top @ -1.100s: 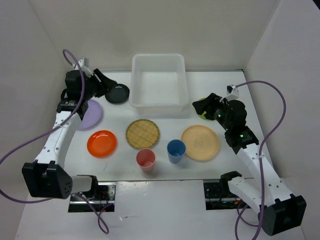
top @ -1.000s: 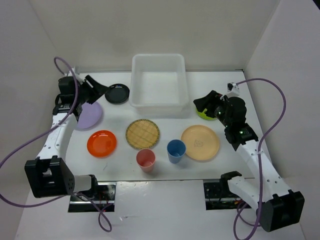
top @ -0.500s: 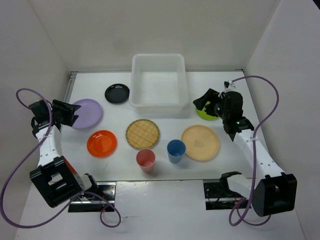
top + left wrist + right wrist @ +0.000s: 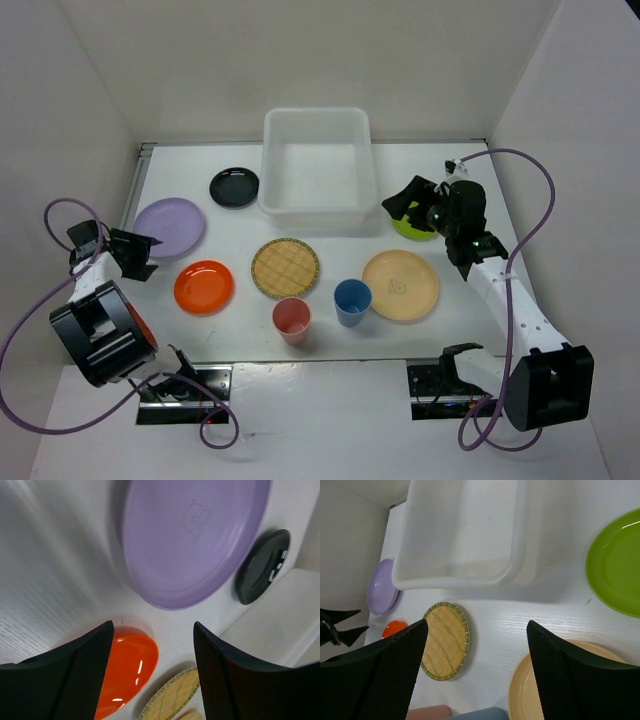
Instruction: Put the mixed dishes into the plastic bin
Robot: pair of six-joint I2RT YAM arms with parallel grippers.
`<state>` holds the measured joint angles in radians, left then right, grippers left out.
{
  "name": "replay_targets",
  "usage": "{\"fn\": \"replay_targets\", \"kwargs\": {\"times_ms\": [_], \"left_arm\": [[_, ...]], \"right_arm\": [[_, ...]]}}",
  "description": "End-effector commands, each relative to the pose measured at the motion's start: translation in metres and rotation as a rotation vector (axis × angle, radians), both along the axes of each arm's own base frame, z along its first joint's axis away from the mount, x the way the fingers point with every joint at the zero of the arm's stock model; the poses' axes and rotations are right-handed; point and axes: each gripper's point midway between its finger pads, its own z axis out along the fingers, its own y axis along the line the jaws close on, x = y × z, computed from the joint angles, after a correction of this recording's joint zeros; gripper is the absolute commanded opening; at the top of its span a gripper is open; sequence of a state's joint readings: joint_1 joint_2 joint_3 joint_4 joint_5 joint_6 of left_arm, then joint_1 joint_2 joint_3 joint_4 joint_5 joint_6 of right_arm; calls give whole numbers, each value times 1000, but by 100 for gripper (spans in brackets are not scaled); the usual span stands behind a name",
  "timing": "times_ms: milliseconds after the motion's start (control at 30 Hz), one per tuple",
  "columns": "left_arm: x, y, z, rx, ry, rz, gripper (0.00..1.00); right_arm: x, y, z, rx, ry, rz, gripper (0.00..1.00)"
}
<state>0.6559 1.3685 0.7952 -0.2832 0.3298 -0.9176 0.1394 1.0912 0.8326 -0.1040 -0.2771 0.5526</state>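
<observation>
Nothing lies in the bin at the top centre of the overhead view, and every dish sits out on the desk. Our left hand, spread and holding nothing, hangs at the far left edge, just beside the lavender plate, with the orange plate to its lower right. Our right hand, equally spread and unloaded, hovers over the green plate by the bin's lower right corner. Our worry: these plates lie flat, so a finger may miss the rim and just shove the plate along — the green one into the bin wall. The pink cup and blue cup could tip if an arm sweeps low.
</observation>
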Motion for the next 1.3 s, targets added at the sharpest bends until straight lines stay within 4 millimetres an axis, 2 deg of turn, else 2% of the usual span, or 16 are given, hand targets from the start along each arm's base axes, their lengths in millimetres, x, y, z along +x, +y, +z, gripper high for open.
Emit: {"fn": "replay_targets", "kwargs": {"times_ms": [0, 33, 100, 200, 400, 533, 600, 667, 767, 933, 1033, 1100, 1200, 1267], "left_arm": [[-4, 0, -22, -9, 25, -2, 72], [-1, 2, -20, 3, 9, -2, 72], [-4, -1, -32, -21, 40, -2, 72], [5, 12, -27, 26, 21, 18, 71], [9, 26, -44, 44, 49, 65, 71], [12, 28, -56, 29, 60, 72, 71], [19, 35, -54, 40, 51, 86, 71], [22, 37, -59, 31, 63, 85, 67], [27, 38, -63, 21, 51, 88, 58], [29, 33, -75, -37, 58, 94, 35], [35, 38, -77, -28, 45, 94, 28], [33, 37, -84, -39, 61, 94, 17], [35, 36, -83, -34, 50, 82, 0], [37, 31, -81, -56, 34, 61, 0]], "right_arm": [[10, 2, 27, 5, -87, 13, 85], [10, 2, 27, 5, -87, 13, 85], [11, 3, 24, -1, -81, 25, 85], [11, 4, 21, 1, -72, 33, 85], [11, 6, 17, 3, -62, 42, 86], [12, 6, 20, 3, -62, 42, 86], [12, 6, 20, 3, -62, 42, 86], [11, 6, 18, 2, -53, 42, 86], [11, 6, 18, 2, -53, 42, 86], [11, 6, 18, -6, -57, 45, 86], [11, 6, 18, -6, -57, 45, 86], [12, 4, 22, -8, -66, 36, 86], [12, 3, 25, -11, -77, 26, 86], [12, 1, 23, -15, -69, 16, 87]]}}
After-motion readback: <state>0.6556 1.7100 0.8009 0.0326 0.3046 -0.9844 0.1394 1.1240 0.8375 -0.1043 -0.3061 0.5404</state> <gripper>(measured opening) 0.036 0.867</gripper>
